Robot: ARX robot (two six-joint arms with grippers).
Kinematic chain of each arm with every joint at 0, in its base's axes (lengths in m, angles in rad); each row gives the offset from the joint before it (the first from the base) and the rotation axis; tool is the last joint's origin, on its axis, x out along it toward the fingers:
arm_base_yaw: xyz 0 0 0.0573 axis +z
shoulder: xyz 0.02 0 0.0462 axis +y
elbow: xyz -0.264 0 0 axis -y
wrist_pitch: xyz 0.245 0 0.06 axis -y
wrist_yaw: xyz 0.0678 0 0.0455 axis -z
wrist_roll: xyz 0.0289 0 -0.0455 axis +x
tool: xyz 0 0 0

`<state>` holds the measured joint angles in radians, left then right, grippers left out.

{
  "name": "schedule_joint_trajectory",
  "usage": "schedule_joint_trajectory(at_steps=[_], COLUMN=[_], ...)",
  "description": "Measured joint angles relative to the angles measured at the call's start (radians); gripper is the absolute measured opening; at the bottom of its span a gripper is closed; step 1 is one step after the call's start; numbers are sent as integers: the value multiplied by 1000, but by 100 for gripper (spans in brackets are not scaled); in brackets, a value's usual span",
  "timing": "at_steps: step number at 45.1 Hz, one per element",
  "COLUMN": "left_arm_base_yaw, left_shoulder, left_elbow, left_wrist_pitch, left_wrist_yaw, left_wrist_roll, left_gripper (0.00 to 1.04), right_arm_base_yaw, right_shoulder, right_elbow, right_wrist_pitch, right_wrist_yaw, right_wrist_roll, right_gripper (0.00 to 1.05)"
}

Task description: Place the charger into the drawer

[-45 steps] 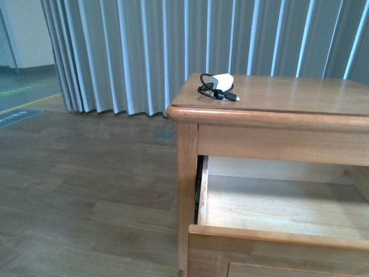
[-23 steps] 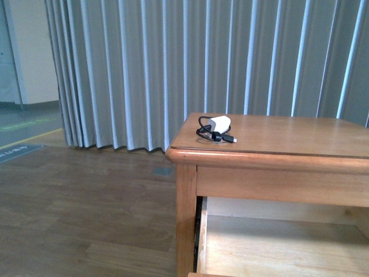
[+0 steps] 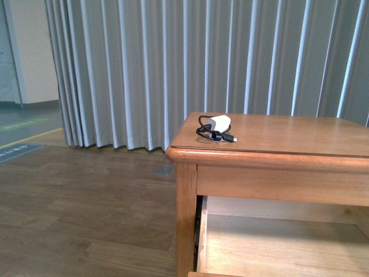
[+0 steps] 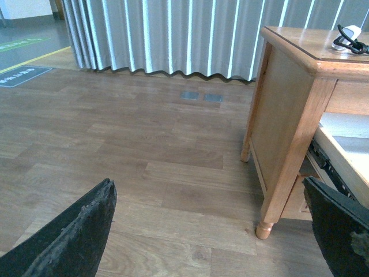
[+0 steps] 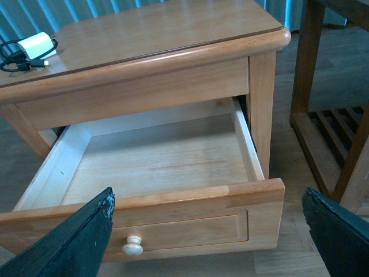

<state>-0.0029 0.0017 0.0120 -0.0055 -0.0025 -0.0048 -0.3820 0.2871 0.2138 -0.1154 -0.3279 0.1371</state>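
Right gripper (image 5: 207,193): jaws spread wide, nothing between them. It hovers above and just in front of the drawer (image 5: 173,203), tilted down toward it. The drawer is pulled out with its knob (image 5: 133,245) nearest the gripper, and the interior is bare.

Left gripper (image 4: 206,182): jaws also wide and empty, held low over the floor (image 4: 144,150) beside the table (image 4: 288,104).

The charger (image 5: 31,47) lies beyond the drawer, ahead and to the left of the right gripper. It sits on the table top near a corner, cable looped round it, untouched.

Progress: drawer open. Grasp, carry and drop remain.
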Motion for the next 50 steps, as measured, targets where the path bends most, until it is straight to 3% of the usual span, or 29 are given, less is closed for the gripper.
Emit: schedule_joint_trajectory(at_steps=[3,5,7,11,18,27,34,50], left_arm_base_yaw=[-4,-70,-119,-169,-196,-248,-326,-444], left_shoulder=[1,40,88,217,501,863,1184,1605], left_elbow=[0,0,2,21,142,359,630,1138], left_wrist_pitch=[2,47,88,177,373,507,504,393], left_wrist_yaw=[-16,-211,-341,-451,-415,-303,-236,-229], left_wrist_roll=[-7,-74,-129,-197,-253,-236,-165,-12], left_gripper=[99,99,99,99,99,99,99,99], right_arm_base_yaw=[0,0,0,0,0,0,0,0], right_shoulder=[0,0,0,0,0,0,0,0], right_elbow=[0,0,0,0,0,0,0,0], right_wrist_pitch=[0,0,0,0,0,0,0,0], right_wrist_yaw=[0,0,0,0,-1,-1,-1,-1], right_wrist_roll=[0,0,0,1,2,2,2,2], right_gripper=[96,96,96,96,96,96,96,96])
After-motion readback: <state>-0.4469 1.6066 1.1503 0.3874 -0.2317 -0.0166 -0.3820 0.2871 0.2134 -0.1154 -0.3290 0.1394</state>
